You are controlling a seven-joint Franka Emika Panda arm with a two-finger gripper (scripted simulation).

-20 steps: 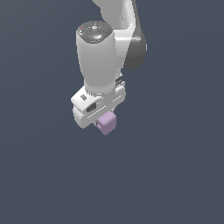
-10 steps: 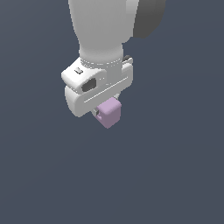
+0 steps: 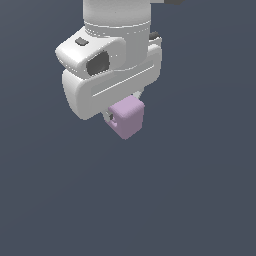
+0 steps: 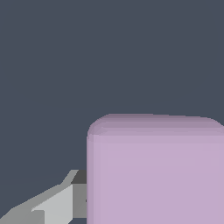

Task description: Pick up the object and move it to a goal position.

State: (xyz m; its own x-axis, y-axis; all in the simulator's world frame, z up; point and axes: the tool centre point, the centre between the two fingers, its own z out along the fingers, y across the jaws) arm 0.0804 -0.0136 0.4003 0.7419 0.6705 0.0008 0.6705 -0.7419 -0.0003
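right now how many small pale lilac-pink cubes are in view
1. The small pale lilac-pink cube with rounded edges hangs under the white gripper, clamped between its fingers; the wrist view shows the same cube close up. No others are visible.

Gripper (image 3: 121,116) with cube (image 3: 127,116) now much larger in exterior view, nearer camera; arm shifted up, upper links cut off by frame top.

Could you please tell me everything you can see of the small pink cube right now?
The cube is pale lilac-pink, matte and plain, with softly rounded edges. It sits tilted just under the white gripper, held there, with nothing visible beneath it. In the wrist view it fills much of the picture, with one grey finger beside it.
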